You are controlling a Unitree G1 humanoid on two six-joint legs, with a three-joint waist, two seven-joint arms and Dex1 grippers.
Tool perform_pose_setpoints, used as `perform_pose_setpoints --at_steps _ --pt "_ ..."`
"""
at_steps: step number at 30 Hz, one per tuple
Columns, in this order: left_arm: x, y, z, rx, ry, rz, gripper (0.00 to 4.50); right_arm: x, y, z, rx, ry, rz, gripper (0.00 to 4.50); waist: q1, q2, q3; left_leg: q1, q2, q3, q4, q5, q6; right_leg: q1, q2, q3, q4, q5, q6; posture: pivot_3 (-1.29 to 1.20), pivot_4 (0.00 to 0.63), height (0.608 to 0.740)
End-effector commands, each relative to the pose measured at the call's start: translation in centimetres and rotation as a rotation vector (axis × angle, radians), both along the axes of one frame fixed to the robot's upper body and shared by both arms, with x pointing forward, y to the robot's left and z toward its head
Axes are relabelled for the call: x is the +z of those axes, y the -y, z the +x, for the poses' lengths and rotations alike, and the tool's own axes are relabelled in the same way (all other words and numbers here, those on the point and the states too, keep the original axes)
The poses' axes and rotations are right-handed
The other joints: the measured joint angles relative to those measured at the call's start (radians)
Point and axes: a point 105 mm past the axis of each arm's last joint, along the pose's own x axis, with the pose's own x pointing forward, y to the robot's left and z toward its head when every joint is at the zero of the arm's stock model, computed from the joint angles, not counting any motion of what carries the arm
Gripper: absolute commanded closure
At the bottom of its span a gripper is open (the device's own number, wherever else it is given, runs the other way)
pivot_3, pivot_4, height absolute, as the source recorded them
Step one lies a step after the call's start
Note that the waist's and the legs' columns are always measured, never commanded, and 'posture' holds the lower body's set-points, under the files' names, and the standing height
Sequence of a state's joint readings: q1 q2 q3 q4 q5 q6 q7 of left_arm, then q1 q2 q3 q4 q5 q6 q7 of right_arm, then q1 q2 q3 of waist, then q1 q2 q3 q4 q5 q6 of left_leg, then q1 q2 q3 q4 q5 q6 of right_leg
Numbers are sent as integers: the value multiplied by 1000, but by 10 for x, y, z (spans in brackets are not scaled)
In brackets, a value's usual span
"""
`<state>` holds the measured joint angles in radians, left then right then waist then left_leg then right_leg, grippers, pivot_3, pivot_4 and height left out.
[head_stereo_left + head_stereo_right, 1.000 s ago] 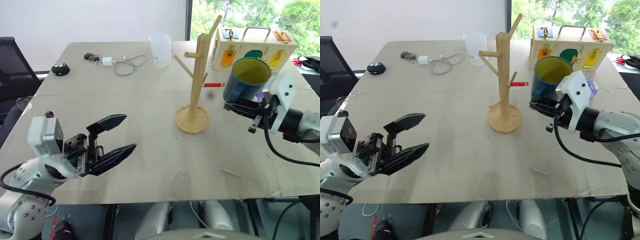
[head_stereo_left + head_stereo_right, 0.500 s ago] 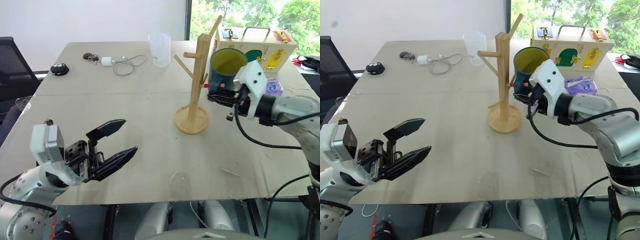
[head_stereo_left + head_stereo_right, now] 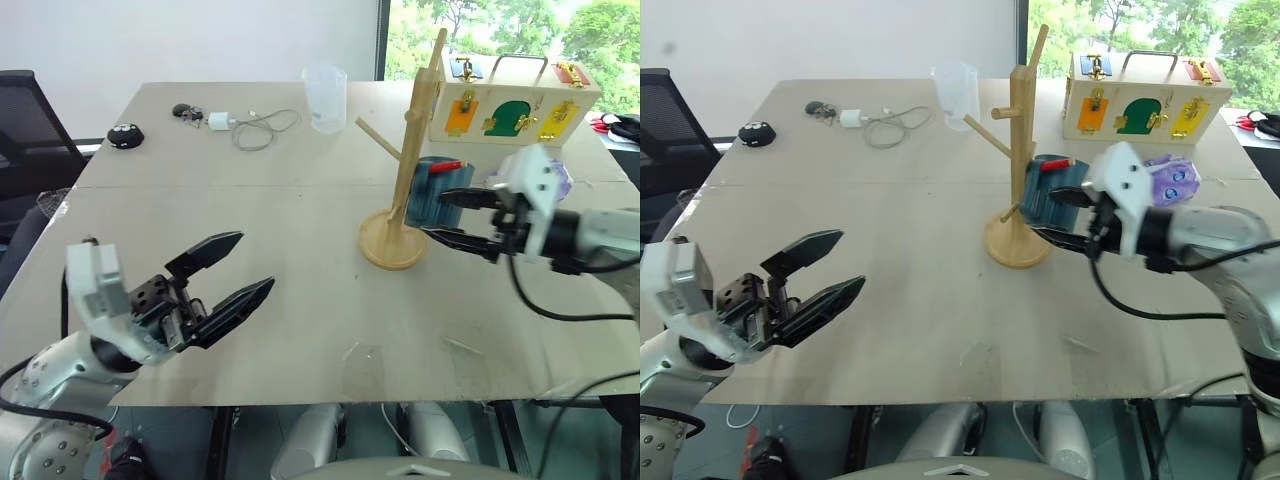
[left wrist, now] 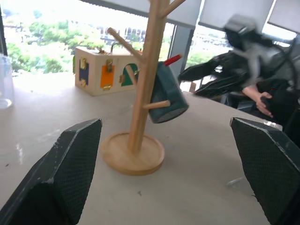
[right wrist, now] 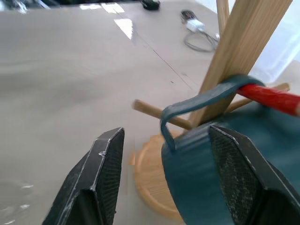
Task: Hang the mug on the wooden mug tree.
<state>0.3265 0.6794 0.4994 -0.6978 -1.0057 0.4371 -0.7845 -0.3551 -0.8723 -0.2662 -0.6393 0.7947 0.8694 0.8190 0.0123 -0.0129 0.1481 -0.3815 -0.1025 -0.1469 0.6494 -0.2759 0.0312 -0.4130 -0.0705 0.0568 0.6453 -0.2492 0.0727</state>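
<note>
The dark teal mug (image 3: pixel 430 192) hangs tilted on the wooden mug tree (image 3: pixel 411 150), its handle (image 5: pixel 201 101) looped over a red-tipped peg (image 5: pixel 276 98). My right gripper (image 3: pixel 434 214) is open, one black finger in front of the mug's body and one just below it. In the right wrist view a gap shows between one finger and the mug, while the other lies in front of the mug's body. My left gripper (image 3: pixel 255 262) hovers open and empty over the table's near left part, far from the tree.
A clear measuring cup (image 3: pixel 325 97) stands behind the tree. A wooden box with coloured doors (image 3: pixel 510 100) sits at the back right, a purple item (image 3: pixel 1175 178) in front of it. A cable with charger (image 3: pixel 250 127), keys and a black object (image 3: pixel 125 135) lie at the back left.
My right gripper carried the upright mug left to the tree, then opened. The mug now hangs tilted from the red-tipped peg. The left gripper stayed nearly still.
</note>
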Motion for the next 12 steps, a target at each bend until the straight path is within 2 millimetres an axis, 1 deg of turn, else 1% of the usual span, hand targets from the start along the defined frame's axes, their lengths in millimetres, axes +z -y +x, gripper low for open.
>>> perform_pose_setpoints --at_steps 1,4,6,10,12 --pt "-16 -2 0 38 -45 80 0 7 24 -15 -39 0 50 1717 1 0 0 0 0 1 0 0 0 0 0 1 0 0 0 0 150 740" --pt "-25 -10 2 43 -82 91 0 -22 53 -19 -159 -31 -45 1717 5 0 0 1 1 1 0 0 0 1 0 -1 0 0 0 0 150 740" --pt "-29 -14 3 52 -106 85 0 -43 72 -24 -226 -89 -76 1717 7 0 0 1 1 0 0 0 0 2 0 -3 0 0 0 0 150 740" --pt "-40 -21 5 63 -158 104 0 -75 96 -32 -304 -133 -141 1717 2 -1 -1 2 1 1 1 0 0 2 -1 -2 0 0 0 0 150 740" --pt "-50 -22 7 50 -206 145 0 -89 101 -32 -336 -132 -170 1717 1 -1 -1 3 1 2 1 0 0 3 -1 -2 0 0 0 0 150 740"
